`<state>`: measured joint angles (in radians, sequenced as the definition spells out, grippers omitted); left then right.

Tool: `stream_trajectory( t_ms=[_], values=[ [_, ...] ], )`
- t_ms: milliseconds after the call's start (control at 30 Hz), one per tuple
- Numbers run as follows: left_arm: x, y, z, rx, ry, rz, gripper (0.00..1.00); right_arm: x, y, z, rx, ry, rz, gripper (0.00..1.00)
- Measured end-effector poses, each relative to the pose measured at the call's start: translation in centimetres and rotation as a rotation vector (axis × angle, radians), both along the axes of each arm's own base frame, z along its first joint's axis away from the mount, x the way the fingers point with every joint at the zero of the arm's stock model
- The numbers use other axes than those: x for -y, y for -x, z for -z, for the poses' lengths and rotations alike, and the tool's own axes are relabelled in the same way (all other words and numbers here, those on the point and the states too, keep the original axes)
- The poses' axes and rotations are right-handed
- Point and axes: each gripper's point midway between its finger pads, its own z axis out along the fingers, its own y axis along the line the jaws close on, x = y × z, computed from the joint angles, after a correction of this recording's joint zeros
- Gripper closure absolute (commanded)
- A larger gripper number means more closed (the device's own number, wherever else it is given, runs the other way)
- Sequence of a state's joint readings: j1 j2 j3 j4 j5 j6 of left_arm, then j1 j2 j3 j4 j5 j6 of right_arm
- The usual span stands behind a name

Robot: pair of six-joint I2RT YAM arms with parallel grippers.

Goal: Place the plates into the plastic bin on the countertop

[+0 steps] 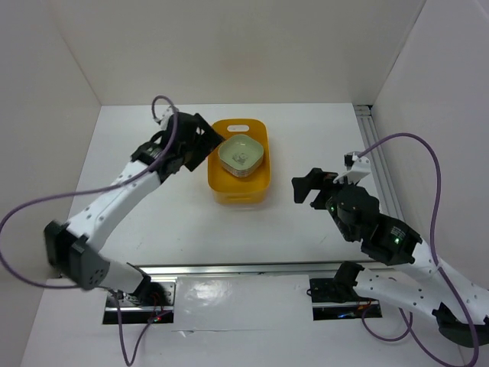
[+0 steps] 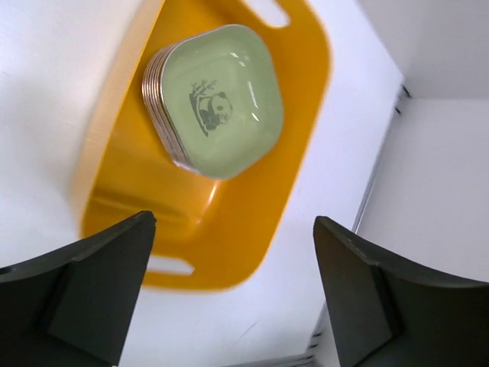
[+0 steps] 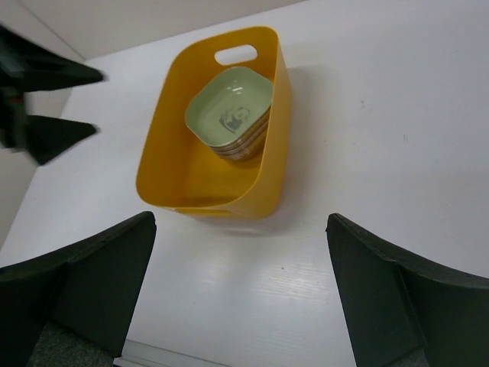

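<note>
The yellow-orange plastic bin (image 1: 238, 193) stands on the white countertop (image 1: 172, 222) at centre back. A stack of plates (image 1: 241, 155) sits in its far half; the top one is pale green with a panda print (image 2: 221, 99). My left gripper (image 1: 208, 144) hovers just left of the bin, open, nothing between its fingers (image 2: 92, 283). In the left wrist view it (image 2: 234, 290) hangs above the bin's end wall (image 2: 229, 245). My right gripper (image 1: 300, 187) is open and empty, right of the bin. In the right wrist view it (image 3: 241, 290) faces the bin (image 3: 221, 202) and the plates (image 3: 229, 115).
White walls close the countertop on three sides. An aluminium rail (image 1: 382, 164) runs along the right wall, and another rail (image 1: 244, 269) crosses the near edge by the arm bases. The left gripper's dark head (image 3: 42, 99) shows at the upper left of the right wrist view.
</note>
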<state>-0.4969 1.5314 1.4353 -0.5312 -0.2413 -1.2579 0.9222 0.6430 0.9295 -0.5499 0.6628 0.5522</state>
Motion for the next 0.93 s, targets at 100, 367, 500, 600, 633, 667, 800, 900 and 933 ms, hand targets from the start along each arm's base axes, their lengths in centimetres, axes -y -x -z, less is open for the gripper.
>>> stream_trajectory(
  t_ms=[100,367,500,600,633,667,800,900,933],
  values=[
    [-2.0,4.8,-5.3,0.149,-0.029,0.064,0.0,0.3,0.0,0.4,-0.036,0.052,0.012,0.0],
    [-7.7,15.7,-5.7,0.295,-0.15,0.22,0.0,0.4,1.3,0.8,-0.083,0.081,-0.047,0.0],
    [-9.3,18.9,-3.4,0.267,-0.235,0.312,0.0,1.2,2.7,-0.2,-0.056,0.029,-0.089,0.0],
    [-10.8,20.8,-3.6,0.303,-0.279,0.341,0.0,2.0,3.5,-0.3,-0.051,0.017,-0.097,0.0],
    [-11.3,21.3,-3.9,0.322,-0.288,0.337,0.0,2.2,3.7,-0.1,-0.058,0.023,-0.096,0.0],
    [-11.7,21.7,-4.0,0.336,-0.298,0.343,0.0,2.2,3.8,0.1,-0.065,0.029,-0.098,0.0],
    [-12.0,22.3,-3.6,0.346,-0.324,0.367,0.0,2.5,4.0,0.6,-0.082,0.035,-0.095,0.0],
    [-12.0,22.4,-2.7,0.323,-0.334,0.376,0.0,2.9,4.2,0.6,-0.082,0.021,-0.084,0.0],
    [-12.0,22.4,-2.5,0.317,-0.337,0.378,0.0,3.0,4.2,0.6,-0.081,0.014,-0.082,0.0]
  ],
)
